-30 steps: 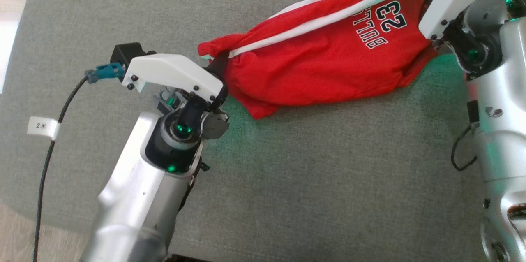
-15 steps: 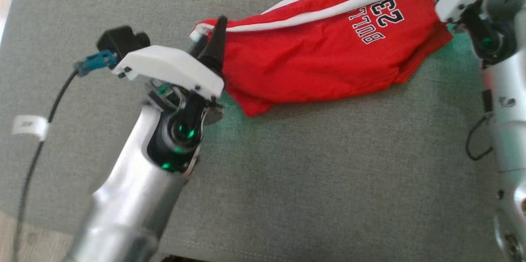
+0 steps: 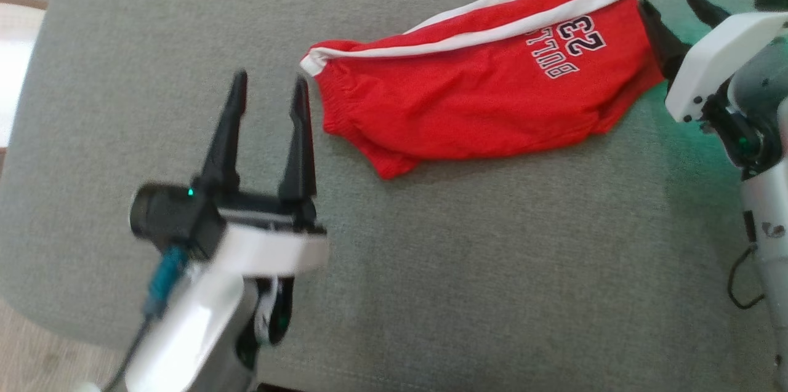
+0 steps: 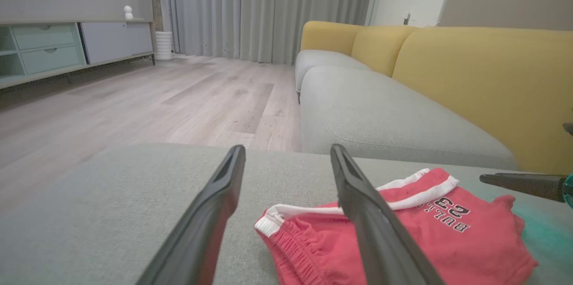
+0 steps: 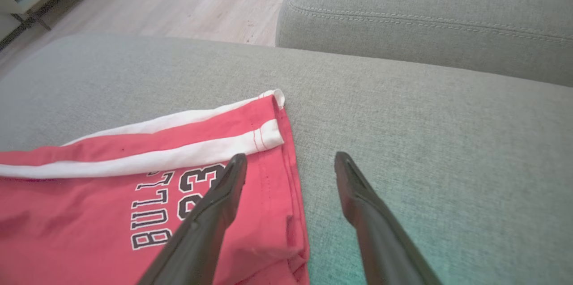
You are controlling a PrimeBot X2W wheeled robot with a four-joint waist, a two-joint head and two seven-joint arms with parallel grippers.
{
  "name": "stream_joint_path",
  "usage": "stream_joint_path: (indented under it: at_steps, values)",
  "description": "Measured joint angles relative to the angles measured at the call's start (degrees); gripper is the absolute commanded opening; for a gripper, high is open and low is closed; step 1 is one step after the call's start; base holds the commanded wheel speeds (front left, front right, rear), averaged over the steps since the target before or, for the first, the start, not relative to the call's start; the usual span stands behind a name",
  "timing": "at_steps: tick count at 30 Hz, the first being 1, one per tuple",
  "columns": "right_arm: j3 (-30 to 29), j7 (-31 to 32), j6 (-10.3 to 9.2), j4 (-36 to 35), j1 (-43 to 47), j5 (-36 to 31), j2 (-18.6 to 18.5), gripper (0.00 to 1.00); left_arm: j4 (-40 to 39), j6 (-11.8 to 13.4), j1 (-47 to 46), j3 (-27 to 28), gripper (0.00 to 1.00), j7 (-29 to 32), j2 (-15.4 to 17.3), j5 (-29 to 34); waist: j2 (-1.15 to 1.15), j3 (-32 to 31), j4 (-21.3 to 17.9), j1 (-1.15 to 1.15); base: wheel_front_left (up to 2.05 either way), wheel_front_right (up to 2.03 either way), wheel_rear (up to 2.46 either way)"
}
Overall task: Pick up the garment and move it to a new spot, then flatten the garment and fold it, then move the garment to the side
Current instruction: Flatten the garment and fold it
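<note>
Red knit shorts [image 3: 474,103], soft and rumpled, with two white side stripes and a gathered waistband, lie flat on the coarse grey woven cushion [image 3: 492,293], toward its far right. The left gripper [image 3: 269,81] stands spread wide, holding nothing, just beside the waistband end. The right gripper [image 3: 668,1], equally wide and empty-handed, hangs at the hem end. Broad cushion surface lies open nearer the robot.
</note>
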Motion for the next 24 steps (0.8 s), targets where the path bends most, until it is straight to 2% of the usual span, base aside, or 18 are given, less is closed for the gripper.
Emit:
stream_joint_path:
  at_steps: [4,8,13,14,15,21,24]
  values:
    - [-1.5,3.3,0.01,0.9,0.0,-1.7,1.3,1.0,0.5,0.2,3.9,0.3,1.0,-0.5,-2.3,2.8,0.0,0.7,1.4,0.03,0.0,0.0,0.0]
    - [-2.6,6.1,0.0,2.9,-0.1,-5.6,1.4,1.0,0.0,-1.9,5.2,2.2,1.0,-0.7,-6.0,7.9,0.0,1.3,3.2,0.01,0.0,0.0,0.0]
    - [-4.4,8.4,0.01,4.6,-1.9,-7.3,1.7,1.0,1.9,-5.5,7.9,5.3,1.0,-0.8,-9.9,11.1,0.0,1.6,5.6,0.01,0.0,0.0,0.0]
    - [-4.9,8.3,0.01,4.8,-1.9,-7.3,1.9,0.58,2.5,-6.2,8.5,6.0,1.0,-0.8,-10.6,11.6,0.0,1.5,5.9,0.02,0.0,0.0,0.0]
    - [-5.4,8.3,0.01,5.1,-1.9,-7.3,2.4,0.0,2.9,-6.8,9.0,6.6,1.0,-0.8,-11.0,12.1,0.0,1.2,6.0,0.02,0.0,0.0,0.0]
    - [-6.1,7.6,0.0,5.3,-0.7,-5.8,5.5,0.0,5.2,-9.3,10.9,10.9,1.0,-0.8,-12.3,14.2,0.0,0.0,5.0,0.01,0.0,0.0,0.0]
    - [-7.4,6.2,0.01,4.7,1.5,-4.7,7.0,0.0,6.0,-10.3,12.1,13.5,1.0,-0.8,-12.7,15.4,0.0,-1.0,3.1,0.01,0.0,0.0,0.0]
